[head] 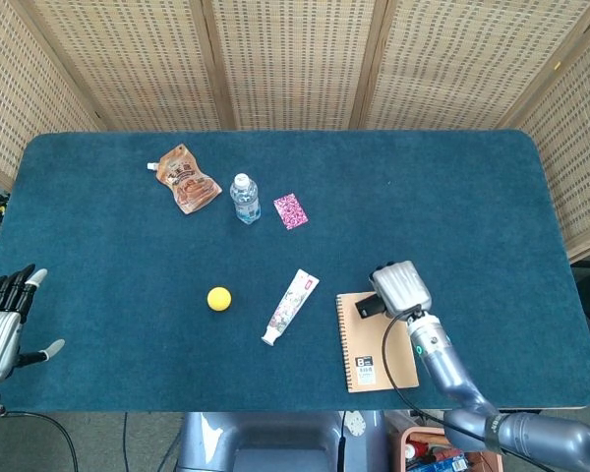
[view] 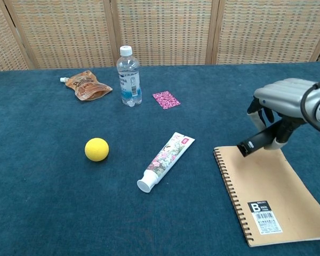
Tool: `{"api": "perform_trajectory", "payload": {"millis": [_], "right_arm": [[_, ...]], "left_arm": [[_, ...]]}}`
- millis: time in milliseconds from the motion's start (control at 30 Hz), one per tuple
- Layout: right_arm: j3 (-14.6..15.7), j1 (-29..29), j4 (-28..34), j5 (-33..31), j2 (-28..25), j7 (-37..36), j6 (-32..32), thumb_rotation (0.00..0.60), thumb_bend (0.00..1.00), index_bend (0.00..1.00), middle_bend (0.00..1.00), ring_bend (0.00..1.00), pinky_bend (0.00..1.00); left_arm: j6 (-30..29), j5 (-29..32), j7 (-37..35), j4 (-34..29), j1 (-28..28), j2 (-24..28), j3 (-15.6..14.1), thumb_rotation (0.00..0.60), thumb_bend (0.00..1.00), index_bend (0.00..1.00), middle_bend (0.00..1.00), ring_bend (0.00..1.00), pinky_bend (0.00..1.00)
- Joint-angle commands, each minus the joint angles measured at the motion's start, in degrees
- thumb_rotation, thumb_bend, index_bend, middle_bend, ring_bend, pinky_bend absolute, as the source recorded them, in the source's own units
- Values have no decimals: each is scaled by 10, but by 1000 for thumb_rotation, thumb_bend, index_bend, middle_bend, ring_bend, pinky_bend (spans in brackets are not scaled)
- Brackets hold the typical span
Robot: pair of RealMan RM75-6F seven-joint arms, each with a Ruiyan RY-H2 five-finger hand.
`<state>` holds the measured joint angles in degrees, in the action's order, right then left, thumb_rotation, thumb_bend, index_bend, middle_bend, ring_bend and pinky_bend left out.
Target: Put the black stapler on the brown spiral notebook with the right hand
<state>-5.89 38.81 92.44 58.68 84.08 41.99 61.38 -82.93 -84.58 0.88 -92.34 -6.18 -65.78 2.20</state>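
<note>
Black stapler (view: 257, 140): long, narrow body, tilted with its left end lower, held off the surface above the notebook's far end. Brown spiral notebook (view: 274, 191): closed, flat on the table at near right, wire binding along its left edge, white barcode label near its near edge.

We list: black stapler (view: 254, 141), brown notebook (view: 272, 193), yellow ball (view: 96, 149), pink-patterned card (view: 166, 99), teal tablecloth (view: 53, 186), silver-grey right hand (view: 284, 98).
</note>
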Motion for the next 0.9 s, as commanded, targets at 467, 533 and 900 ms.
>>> {"api": "perform_trajectory", "payload": {"millis": [467,533,900], "right_arm": [[69,18,40,67,18,103,-29,600,168,742,640,479,622],[70,24,40,63,20,114,-35,600,168,742,640,479,622],[59,55,55,25,8,169,-51,600,168,743,640,479,622]], "left_arm": [[-3,-7,-8,0,0,0,-2,600,156,0,0,0,0],[-3,-6,-8,1,0,0,-2,600,156,0,0,0,0],[-5,-8,-8,0,1,1,-2,600,156,0,0,0,0]]}}
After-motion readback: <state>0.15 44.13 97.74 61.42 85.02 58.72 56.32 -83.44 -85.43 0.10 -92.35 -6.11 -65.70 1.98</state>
